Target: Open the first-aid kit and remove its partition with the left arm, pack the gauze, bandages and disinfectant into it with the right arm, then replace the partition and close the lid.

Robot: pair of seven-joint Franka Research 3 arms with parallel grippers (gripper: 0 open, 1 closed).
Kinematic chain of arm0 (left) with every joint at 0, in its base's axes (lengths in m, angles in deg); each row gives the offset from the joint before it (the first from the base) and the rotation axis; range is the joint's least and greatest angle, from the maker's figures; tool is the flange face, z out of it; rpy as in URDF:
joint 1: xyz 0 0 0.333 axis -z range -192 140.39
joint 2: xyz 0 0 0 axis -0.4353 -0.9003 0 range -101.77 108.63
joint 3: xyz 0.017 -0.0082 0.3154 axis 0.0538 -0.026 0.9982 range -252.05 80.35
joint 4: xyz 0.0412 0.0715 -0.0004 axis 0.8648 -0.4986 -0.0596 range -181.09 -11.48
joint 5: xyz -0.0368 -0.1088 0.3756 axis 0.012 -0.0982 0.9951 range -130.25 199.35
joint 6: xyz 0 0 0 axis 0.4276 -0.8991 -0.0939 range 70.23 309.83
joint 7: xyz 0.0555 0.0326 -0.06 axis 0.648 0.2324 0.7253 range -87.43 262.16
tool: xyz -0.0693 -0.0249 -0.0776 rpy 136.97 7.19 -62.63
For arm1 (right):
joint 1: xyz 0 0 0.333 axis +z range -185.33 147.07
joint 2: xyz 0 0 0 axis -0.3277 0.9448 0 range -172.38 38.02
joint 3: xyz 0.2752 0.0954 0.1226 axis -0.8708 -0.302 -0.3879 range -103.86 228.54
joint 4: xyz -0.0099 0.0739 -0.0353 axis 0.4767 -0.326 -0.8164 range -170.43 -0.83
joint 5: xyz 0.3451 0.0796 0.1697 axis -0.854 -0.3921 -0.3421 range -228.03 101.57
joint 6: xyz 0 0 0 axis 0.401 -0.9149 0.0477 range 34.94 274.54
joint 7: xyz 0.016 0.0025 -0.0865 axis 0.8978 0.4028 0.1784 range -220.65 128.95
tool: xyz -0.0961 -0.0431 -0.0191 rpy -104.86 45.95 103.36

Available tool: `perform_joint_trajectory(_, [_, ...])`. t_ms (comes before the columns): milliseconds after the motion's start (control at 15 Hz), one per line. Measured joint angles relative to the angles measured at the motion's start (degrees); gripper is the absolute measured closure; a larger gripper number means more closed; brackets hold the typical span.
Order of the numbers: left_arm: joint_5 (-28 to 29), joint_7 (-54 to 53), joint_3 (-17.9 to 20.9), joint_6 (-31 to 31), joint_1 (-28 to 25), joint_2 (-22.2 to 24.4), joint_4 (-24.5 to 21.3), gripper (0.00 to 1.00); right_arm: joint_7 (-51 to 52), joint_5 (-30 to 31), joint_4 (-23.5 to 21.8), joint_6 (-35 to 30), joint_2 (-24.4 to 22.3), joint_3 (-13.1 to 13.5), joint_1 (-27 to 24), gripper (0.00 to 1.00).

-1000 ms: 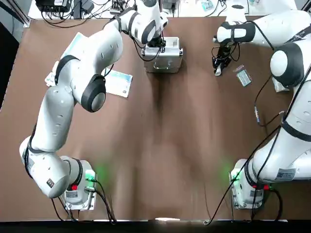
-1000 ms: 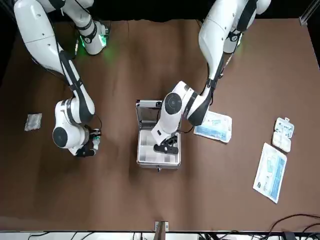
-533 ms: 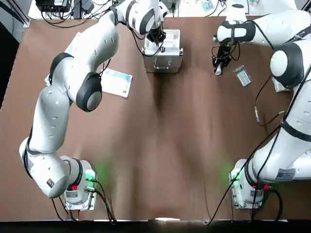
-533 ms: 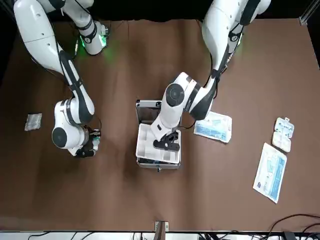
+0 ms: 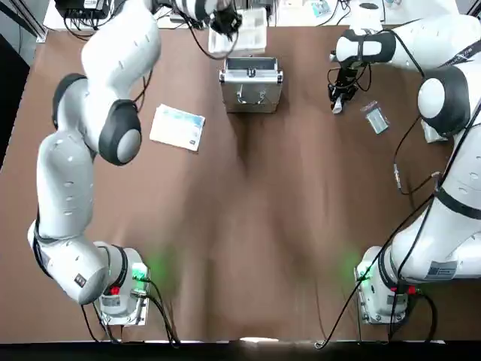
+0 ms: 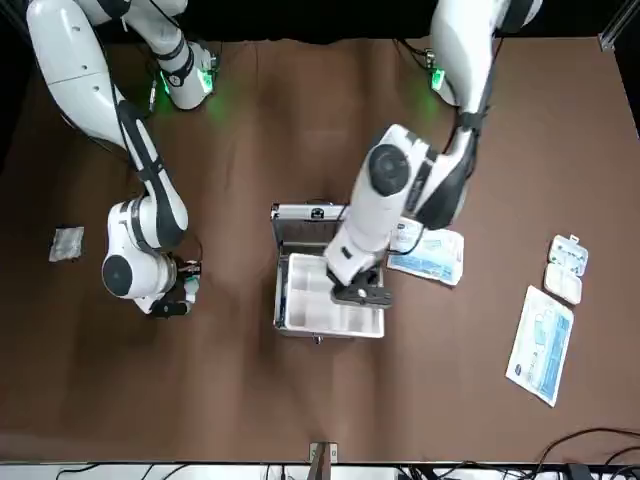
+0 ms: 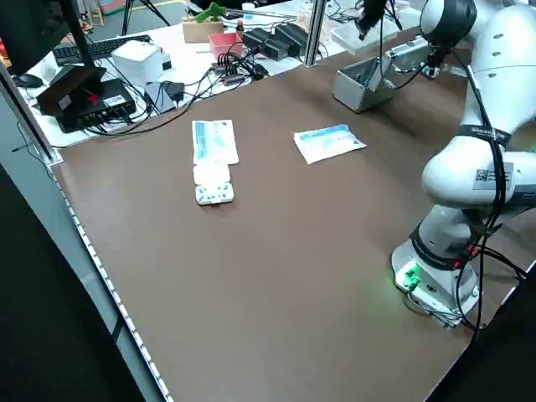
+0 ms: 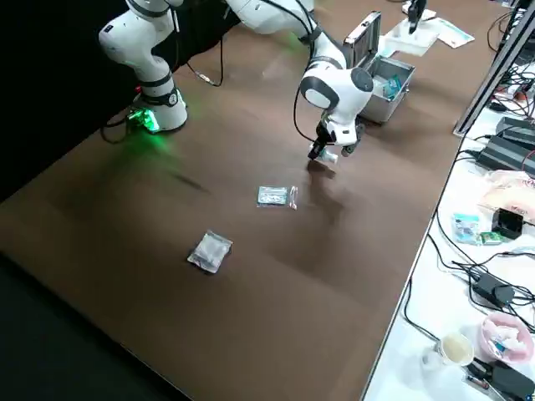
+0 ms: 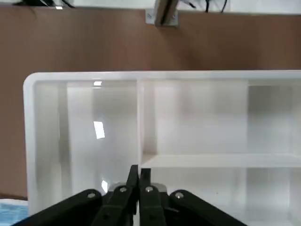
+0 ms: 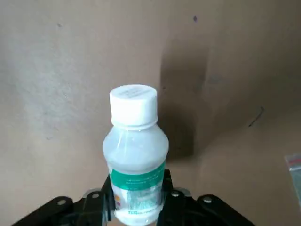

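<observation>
Table: brown cover, filling most of the top view, point(image 5: 248, 226) with both arm bases along its bottom edge.
Left arm: white, jointed, point(image 5: 68, 180) rising along the left side of the top view and bending over to the upper middle.
Right arm: white, jointed, point(image 5: 451, 180) down the right side of the top view, its wrist reaching in at the upper right.
First-aid kit: silver metal case, point(image 8: 391, 88) standing open at the upper middle of the top view; bluish contents show inside in the right side view.
Lid: point(image 8: 363, 40) raised on the side toward the robot.
Partition: white divided tray, point(image 6: 335, 315) out of the kit and held up, at the very top of the top view.
Left gripper: point(image 9: 139, 172) jaws narrow, pinched on the partition's divider.
Right gripper: point(image 10: 138, 197) jaws around the disinfectant, at the upper right of the top view.
Packets: a long white-and-blue one point(image 6: 540, 345) at the lower right of the front view; a similar one point(image 5: 177, 127) left of the kit in the top view.
Pill box: white, open, point(image 6: 566, 268) just above the long packet in the front view.
Small packets: a pale one point(image 8: 210, 251) and a clear bluish one, point(image 8: 272, 195) near the middle of the right side view.
Disinfectant: white bottle, green band, point(image 10: 135, 155) upright between the right gripper's fingers.
</observation>
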Motion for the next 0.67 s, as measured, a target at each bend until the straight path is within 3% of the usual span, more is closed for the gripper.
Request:
perform_joint_trajectory(267, [0.1, -0.7, 0.4, -1.7, -4.0, 2.6, -0.1, 0.96, -0.2, -1.1, 2.3, -1.9, 0.0, 0.0, 0.0, 0.59])
perform_joint_trajectory(400, [0.1, -5.2, 0.5, -1.7, -7.3, 2.5, -0.8, 0.96, -0.5, -5.2, 5.9, -3.8, 0.0, -0.1, 0.1, 0.59])
perform_joint_trajectory(667, [0.2, -14.8, 0.5, -1.7, -11.6, 1.6, -1.7, 0.96, -1.8, -6.4, 10.4, -7.9, -0.1, -0.3, 0.3, 0.59])
